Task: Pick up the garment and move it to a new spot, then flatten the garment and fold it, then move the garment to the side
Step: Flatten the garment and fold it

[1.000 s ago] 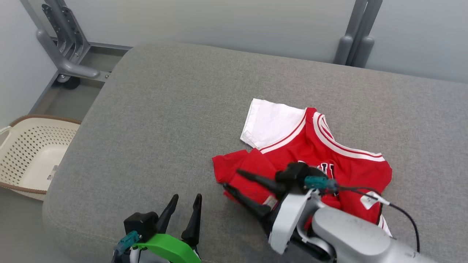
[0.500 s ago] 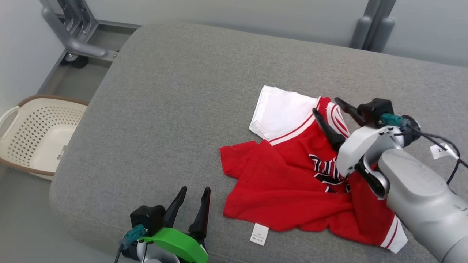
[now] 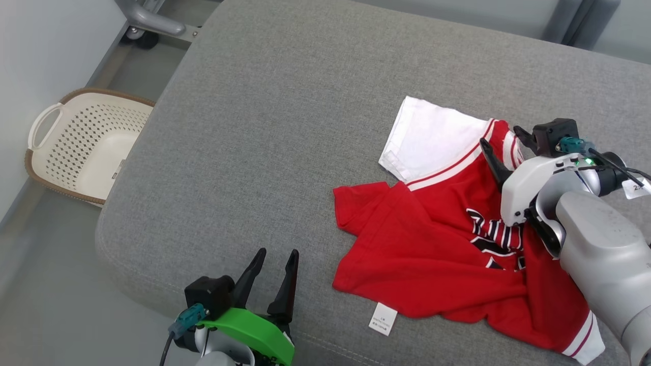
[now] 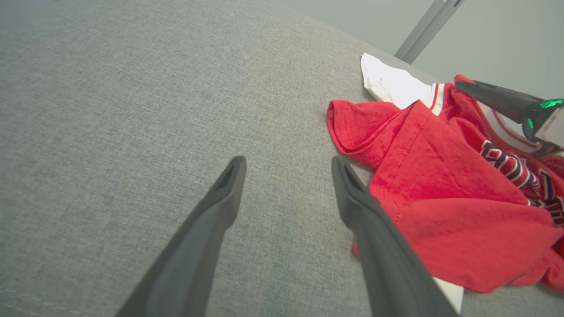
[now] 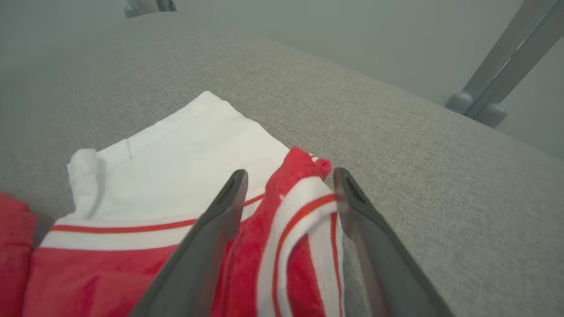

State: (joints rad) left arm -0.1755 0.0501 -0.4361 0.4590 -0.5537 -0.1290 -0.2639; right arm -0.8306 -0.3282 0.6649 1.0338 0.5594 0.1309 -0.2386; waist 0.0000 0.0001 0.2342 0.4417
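Observation:
The garment (image 3: 432, 249), a red jersey with a white sleeve and striped trim, lies rumpled on the grey cushion (image 3: 279, 127). My right gripper (image 3: 501, 137) is at its far right edge, open, one finger on each side of the red-and-white striped trim (image 5: 299, 207). The right wrist view shows this gripper (image 5: 289, 174) with the trim bunched between its spread fingers. My left gripper (image 3: 277, 252) stands open near the cushion's front edge, left of the garment and apart from it. In the left wrist view it (image 4: 287, 163) has bare cushion between its fingers, the garment (image 4: 440, 185) to the right.
A cream perforated basket (image 3: 81, 145) stands on the floor left of the cushion. Grey metal frame legs rise at the far left (image 3: 147, 20) and far right (image 3: 585, 20). A white label (image 3: 382, 318) sticks out from the garment's near hem.
My right gripper moved from above the garment to its far striped edge and opened wide. The garment's near part now lies spread out. The head camera shifted. The left gripper stayed put.

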